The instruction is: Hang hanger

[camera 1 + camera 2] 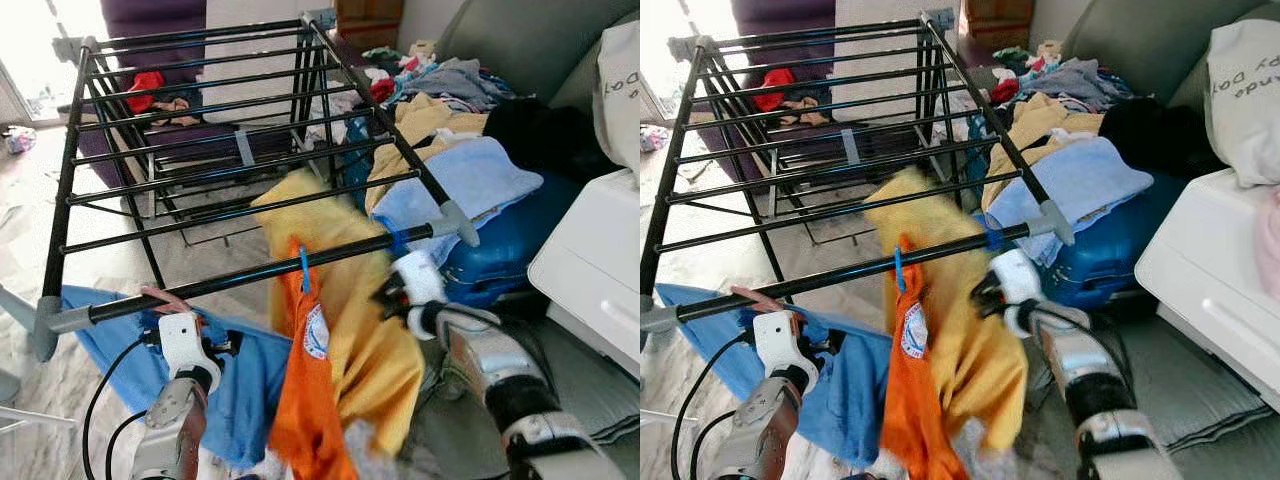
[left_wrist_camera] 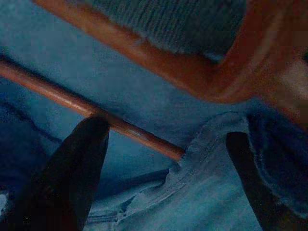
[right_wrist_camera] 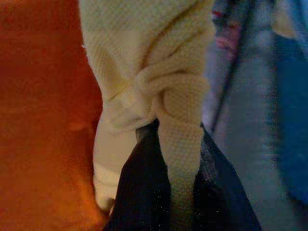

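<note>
A black drying rack [image 1: 250, 205] stands before me. An orange shirt [image 1: 305, 400] hangs by a blue hanger hook [image 1: 303, 268] on the rack's front rail [image 1: 230, 285]. Right beside it droops a yellow garment [image 1: 365, 340]; my right gripper [image 1: 386, 294] is shut on a bunched fold of that fabric [image 3: 178, 96]. At the rail's left end, an orange-pink hanger [image 1: 165, 297] carries a blue shirt [image 1: 240, 390]. My left gripper [image 2: 164, 131] is open just below that hanger, its fingers [image 2: 77, 163] on either side of the hanger's bar [image 2: 120, 127] and the shirt's collar.
A blue suitcase [image 1: 505, 250] under a light blue towel [image 1: 470, 175] sits just right of the rack. A white cabinet [image 1: 600, 255] is at the far right. Loose clothes [image 1: 440, 85] pile up behind, and a purple sofa [image 1: 170, 135] lies beyond the rack.
</note>
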Motion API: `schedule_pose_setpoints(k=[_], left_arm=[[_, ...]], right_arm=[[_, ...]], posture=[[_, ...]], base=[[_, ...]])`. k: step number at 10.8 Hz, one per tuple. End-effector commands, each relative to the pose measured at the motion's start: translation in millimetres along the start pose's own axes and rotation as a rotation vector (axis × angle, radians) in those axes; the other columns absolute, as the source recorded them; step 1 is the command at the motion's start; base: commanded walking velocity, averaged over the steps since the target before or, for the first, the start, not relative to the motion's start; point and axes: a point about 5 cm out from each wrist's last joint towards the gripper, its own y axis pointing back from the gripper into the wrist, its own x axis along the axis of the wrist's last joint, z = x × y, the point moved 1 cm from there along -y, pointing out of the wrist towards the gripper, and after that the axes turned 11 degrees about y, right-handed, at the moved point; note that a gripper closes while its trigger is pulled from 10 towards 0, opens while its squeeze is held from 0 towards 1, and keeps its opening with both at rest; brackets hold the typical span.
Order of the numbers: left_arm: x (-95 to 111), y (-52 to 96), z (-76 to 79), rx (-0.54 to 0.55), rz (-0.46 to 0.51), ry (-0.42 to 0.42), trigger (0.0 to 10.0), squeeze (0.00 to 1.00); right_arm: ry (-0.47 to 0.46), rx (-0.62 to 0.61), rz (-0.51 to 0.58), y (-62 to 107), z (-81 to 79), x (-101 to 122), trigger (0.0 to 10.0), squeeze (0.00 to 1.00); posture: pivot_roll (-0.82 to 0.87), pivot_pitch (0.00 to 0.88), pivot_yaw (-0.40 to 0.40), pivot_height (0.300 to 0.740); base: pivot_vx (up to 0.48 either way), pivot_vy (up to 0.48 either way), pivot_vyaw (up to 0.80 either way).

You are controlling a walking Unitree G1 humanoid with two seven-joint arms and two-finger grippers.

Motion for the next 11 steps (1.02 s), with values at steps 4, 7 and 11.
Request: schedule_pose_setpoints(k=[4, 7, 11], left_arm=[[5.5, -2.8, -1.6, 0.009, 0.005, -0.013, 10.0, 0.00], [3.4, -2.4, -0.6, 0.007, -0.003, -0.010, 10.0, 0.00], [3.9, -3.6, 0.0, 0.006, -0.004, -0.012, 10.0, 0.00]], right_arm=[[-0.093, -0.141, 0.001, -2.1, 24.0, 18.4, 10.0, 0.00], [-0.165, -0.058, -0.077, -5.8, 8.5, -2.0, 10.0, 0.00], [-0.195, -0.024, -0.109, -4.6, 1.6, -17.3, 10.0, 1.00]], posture=[[-0.05, 0.000, 0.025, 0.740], [-0.05, 0.000, 0.025, 0.740], [-0.05, 0.000, 0.025, 0.740]], base=[[0.000, 0.000, 0.00], [0.000, 0.000, 0.00], [0.000, 0.000, 0.00]])
